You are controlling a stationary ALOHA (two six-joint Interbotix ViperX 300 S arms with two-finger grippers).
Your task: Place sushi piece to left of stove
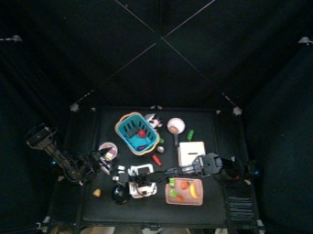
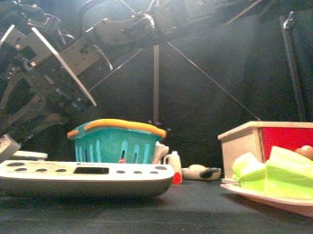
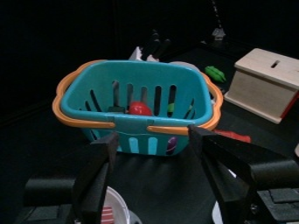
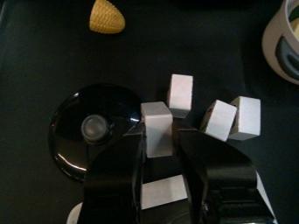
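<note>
The grey stove point(image 2: 86, 178) with a row of knobs lies at the front left of the table and shows pale in the top view point(image 1: 141, 171). A small white piece point(image 2: 202, 171), possibly the sushi, lies behind it on the table; it is too small to be sure. My right gripper point(image 4: 170, 131) reaches over several white blocks point(image 4: 181, 90) beside a black disc point(image 4: 100, 131). My left gripper point(image 3: 160, 144) is open and empty, facing the teal basket point(image 3: 138, 96).
The teal basket point(image 1: 137, 132) with orange rim stands mid-table, holding a red item. A wooden box point(image 2: 263, 142) stands on the right, with a pink plate point(image 2: 275, 203) of green food before it. A yellow piece point(image 4: 107, 15) and a cup point(image 4: 286, 35) lie nearby.
</note>
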